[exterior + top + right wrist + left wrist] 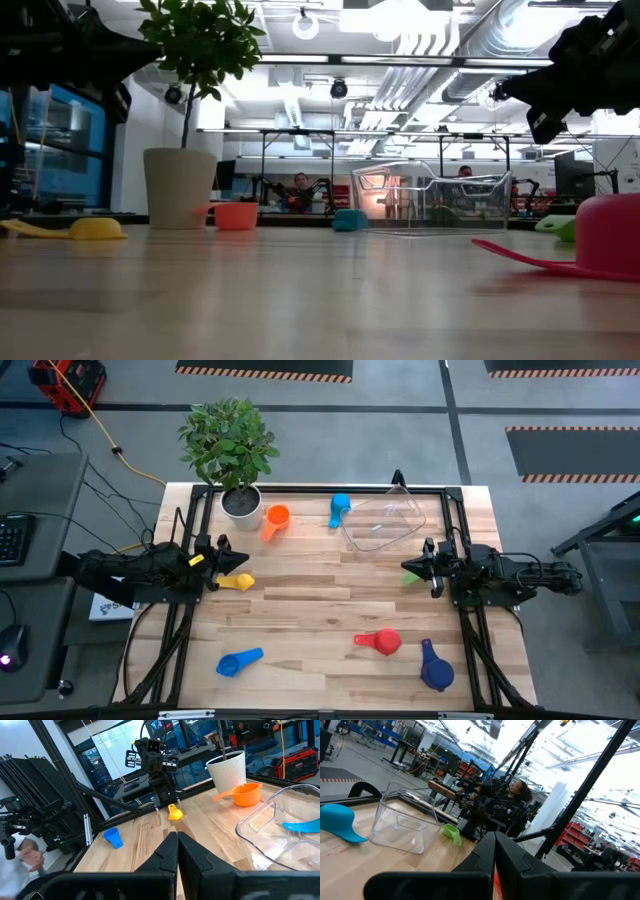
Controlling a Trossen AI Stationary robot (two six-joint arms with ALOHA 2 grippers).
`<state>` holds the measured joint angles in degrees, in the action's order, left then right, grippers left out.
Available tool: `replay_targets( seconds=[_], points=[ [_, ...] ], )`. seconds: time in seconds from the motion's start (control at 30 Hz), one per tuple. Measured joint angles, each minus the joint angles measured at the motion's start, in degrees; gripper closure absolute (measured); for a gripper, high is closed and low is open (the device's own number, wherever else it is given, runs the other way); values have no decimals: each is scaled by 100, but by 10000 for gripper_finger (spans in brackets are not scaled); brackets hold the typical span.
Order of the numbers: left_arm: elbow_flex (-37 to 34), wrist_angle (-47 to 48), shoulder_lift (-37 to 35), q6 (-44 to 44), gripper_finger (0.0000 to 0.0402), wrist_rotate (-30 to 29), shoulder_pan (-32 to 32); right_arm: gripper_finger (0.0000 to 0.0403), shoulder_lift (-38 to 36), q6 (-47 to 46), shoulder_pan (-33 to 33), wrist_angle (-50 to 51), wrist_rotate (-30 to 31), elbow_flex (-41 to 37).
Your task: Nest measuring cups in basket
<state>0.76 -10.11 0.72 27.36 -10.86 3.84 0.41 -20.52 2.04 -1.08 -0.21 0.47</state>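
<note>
- The clear see-through plastic basket (385, 520) is sitting empty at the far side of the wooden counter (320, 620).
- The small round plastic measuring cups are lying spread out: orange (276, 518), light blue (339, 507), yellow (238, 582), red (382, 643), dark blue (436, 674) and another blue (237, 662).
- The left gripper (218, 552) and right gripper (418, 565) are waiting at the sides, fingers squeezed together, holding nothing.
- The cups are probably light, stiff and a bit slippery, so pinching a rim or flat handle looks best.
</note>
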Motion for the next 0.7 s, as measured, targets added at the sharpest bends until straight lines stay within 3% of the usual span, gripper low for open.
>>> replay_targets(
  seconds=[0.43, 0.7],
  points=[
    [0, -2, 0, -2, 401, -3, 0, 403, 0, -1, 1, 0, 1, 0],
    [-1, -10, -1, -106, 401, -427, -7, 403, 0, 1, 0, 0, 1, 0]
  ],
)
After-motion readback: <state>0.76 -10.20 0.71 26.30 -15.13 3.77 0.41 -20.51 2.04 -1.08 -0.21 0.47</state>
